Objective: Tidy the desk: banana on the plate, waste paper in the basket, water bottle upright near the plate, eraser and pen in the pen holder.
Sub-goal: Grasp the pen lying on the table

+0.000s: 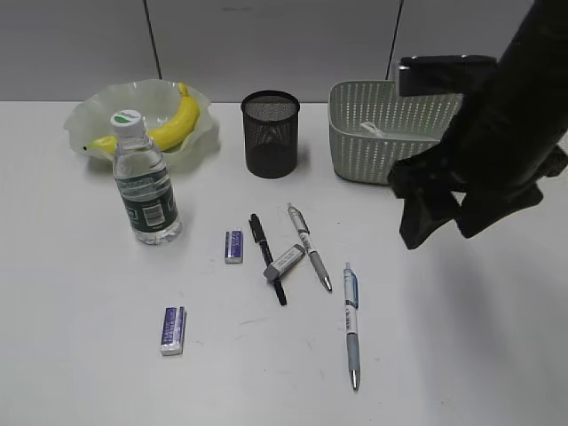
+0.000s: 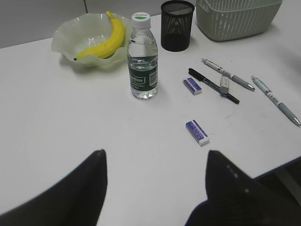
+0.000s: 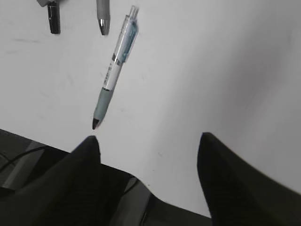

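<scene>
banana [image 1: 177, 120] sitting in the green glass plate [image 1: 89, 115], water bottle [image 1: 145, 182] upright just in front, pens and erasers loose on desk [image 1: 461, 355], right gripper [image 3: 148, 146] spread wide, empty, left gripper [image 2: 155, 162] wide too

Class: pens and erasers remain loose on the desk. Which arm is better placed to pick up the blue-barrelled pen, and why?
Right. Its open pincer hovers just beside the blue-barrelled pen. The left pincer, also open, sits farther away beyond the erasers.

Even, diffuse light fell from above on the plain white flat tabletop [image 1: 106, 382], leaving only soft shadows. The small clear plastic bottle [image 1: 145, 181] showed mild glints. The dark gripper fingers [image 3: 56, 188] at six o'clock were blurred, underexposed silhouettes.
</scene>
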Motion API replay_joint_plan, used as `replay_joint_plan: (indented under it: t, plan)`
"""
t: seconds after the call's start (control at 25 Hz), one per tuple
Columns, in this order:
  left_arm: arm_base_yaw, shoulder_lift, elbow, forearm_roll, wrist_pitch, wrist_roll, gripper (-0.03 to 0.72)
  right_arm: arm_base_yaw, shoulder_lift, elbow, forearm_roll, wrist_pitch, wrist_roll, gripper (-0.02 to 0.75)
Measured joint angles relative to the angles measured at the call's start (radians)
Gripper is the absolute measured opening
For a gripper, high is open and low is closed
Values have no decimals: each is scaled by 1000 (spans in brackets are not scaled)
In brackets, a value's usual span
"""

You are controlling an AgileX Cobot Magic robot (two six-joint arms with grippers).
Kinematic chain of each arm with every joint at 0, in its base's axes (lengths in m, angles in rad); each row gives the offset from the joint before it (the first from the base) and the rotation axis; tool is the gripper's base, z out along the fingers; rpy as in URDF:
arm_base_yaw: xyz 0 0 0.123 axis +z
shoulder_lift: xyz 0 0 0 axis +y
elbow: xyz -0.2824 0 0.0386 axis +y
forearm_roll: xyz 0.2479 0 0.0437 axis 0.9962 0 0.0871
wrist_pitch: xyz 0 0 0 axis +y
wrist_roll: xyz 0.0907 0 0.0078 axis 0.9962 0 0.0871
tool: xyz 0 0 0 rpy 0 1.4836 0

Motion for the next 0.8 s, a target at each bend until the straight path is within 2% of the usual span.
replay_joint_plan:
  t: [0.16,0.4,0.8]
  plan:
    - [0,0,0,0,0,0,489,72,78,-18,2,2,157,510]
    - [0,0,0,0,0,0,489,176,199,-53,20,-55,269,510]
    - [0,0,0,0,0,0,489,185,427,-114,-21,-27,311,510]
